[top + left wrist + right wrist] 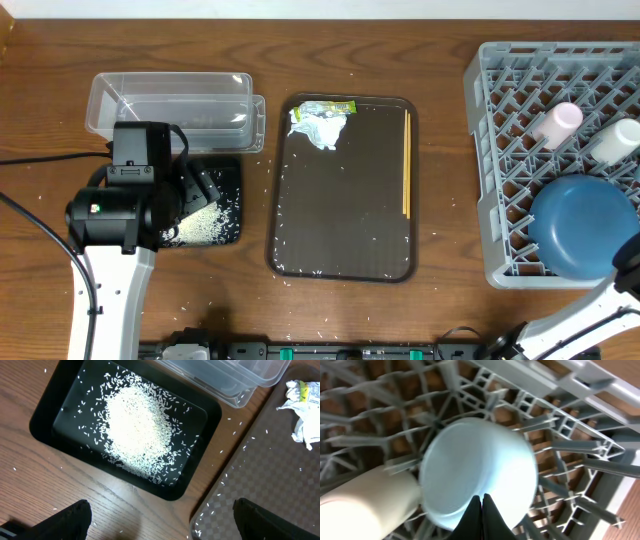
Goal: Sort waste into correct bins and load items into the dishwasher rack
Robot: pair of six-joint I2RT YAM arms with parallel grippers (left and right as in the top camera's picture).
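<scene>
A pile of white rice (135,430) lies in the black tray (228,172), which also shows in the left wrist view (45,420). The clear tub (175,100) stands behind it. My left gripper (165,525) is open and empty over the table between the black tray and the brown tray. The tissue (322,128) and the green-yellow wrapper (330,108) lie on the brown tray with the chopsticks (406,165). The rack (500,90) holds the blue dish (583,225), pink cup (557,122) and white cup (618,140). My right gripper (483,510) is shut, its tips against the light-blue bowl (475,467).
The brown serving tray (345,200) sits mid-table with stray rice grains along its front edge. Loose grains dot the wood around the black tray. The right arm (580,320) reaches up to the rack from the lower right. A black cable (40,158) runs at the left.
</scene>
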